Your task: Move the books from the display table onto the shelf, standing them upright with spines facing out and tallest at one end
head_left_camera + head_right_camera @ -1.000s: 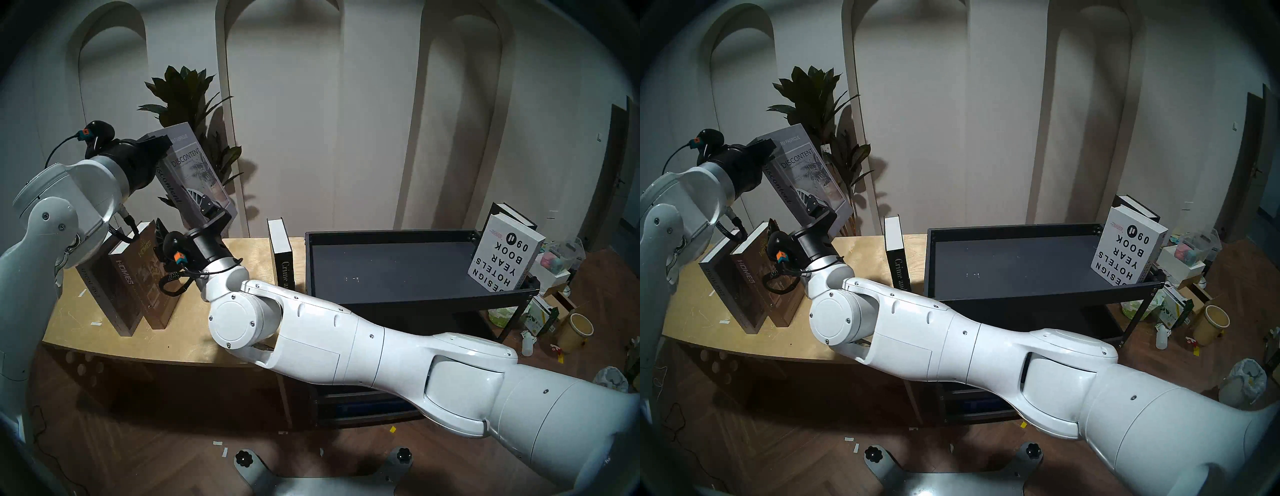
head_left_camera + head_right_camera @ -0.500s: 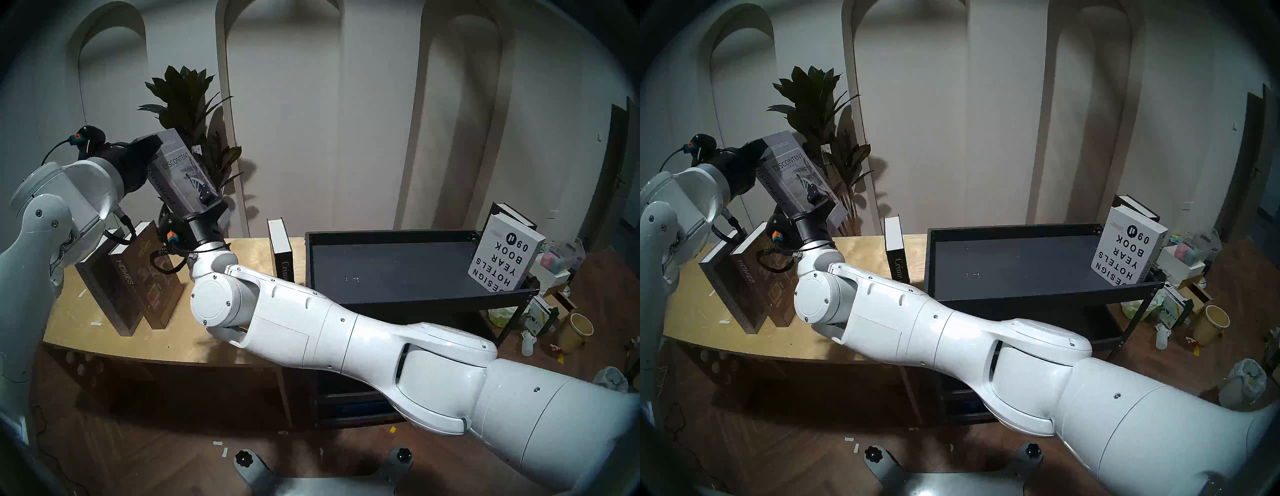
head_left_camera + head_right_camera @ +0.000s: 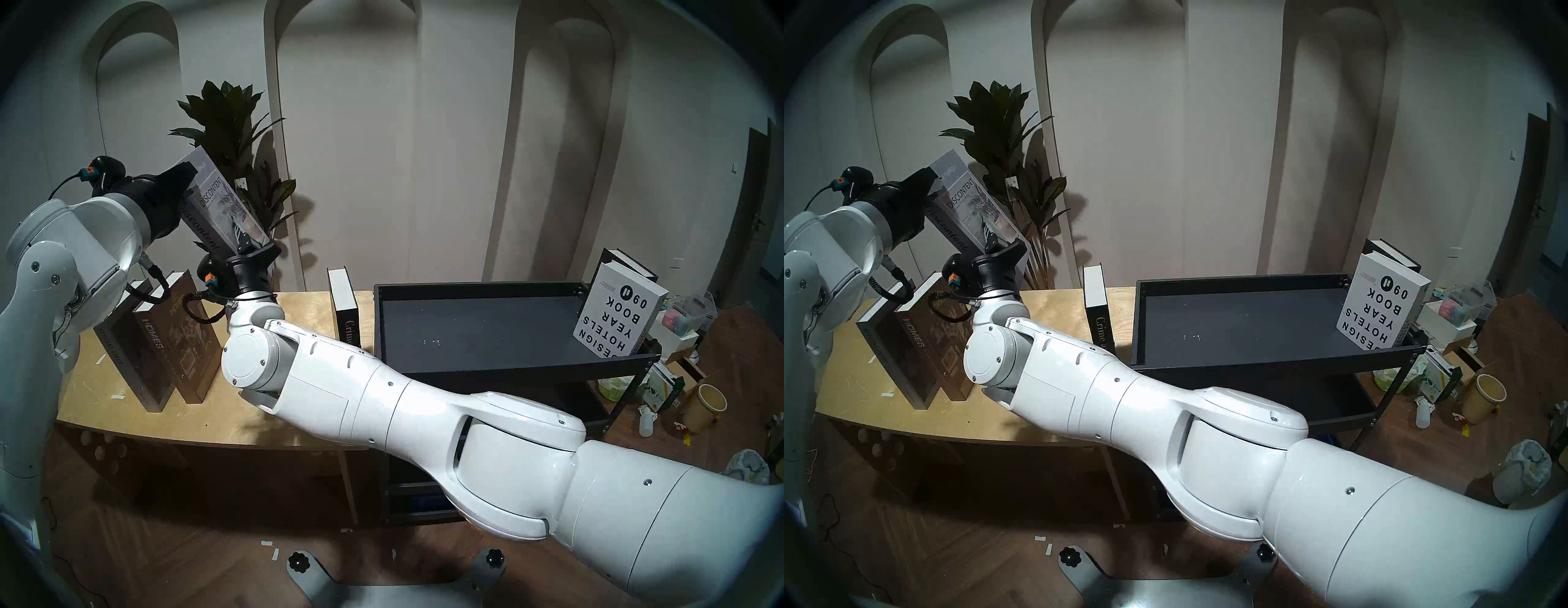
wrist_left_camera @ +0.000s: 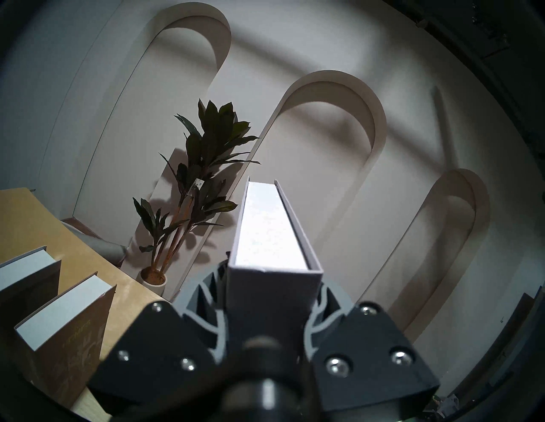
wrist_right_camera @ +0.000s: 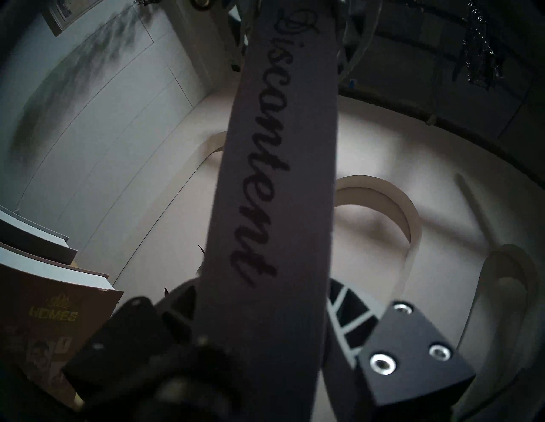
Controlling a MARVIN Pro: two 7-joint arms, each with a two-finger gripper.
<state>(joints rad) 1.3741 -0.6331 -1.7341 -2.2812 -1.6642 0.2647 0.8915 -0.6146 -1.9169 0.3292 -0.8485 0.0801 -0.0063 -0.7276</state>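
Discontent (image 3: 212, 212) hangs in the air above the table (image 3: 271, 407), tilted, its top leaning away from the shelf (image 3: 500, 369). The left gripper (image 4: 272, 306) is clamped on the book's upper spine end, one finger on each cover, so the page edges run straight out ahead of the wrist. The right gripper (image 3: 250, 248) comes up from below and has the lower end of the spine between its fingers; the wrist view shows them close against both covers, though I cannot tell whether they are pressing yet. Two holds at opposite ends make sense for a hardcover this tall and heavy: one end grip alone would let it swing. It looks like a handover, since the right arm is the one that reaches the shelf.

On the table, Special Issue (image 3: 114, 352) and Homes (image 3: 169, 339) lean together at the end far from the shelf, and Crime (image 3: 345, 314) stands upright just beside the shelf. On the shelf, Yearbook (image 3: 617, 312) leans at the end far from the table, a black book (image 3: 628, 265) behind it.
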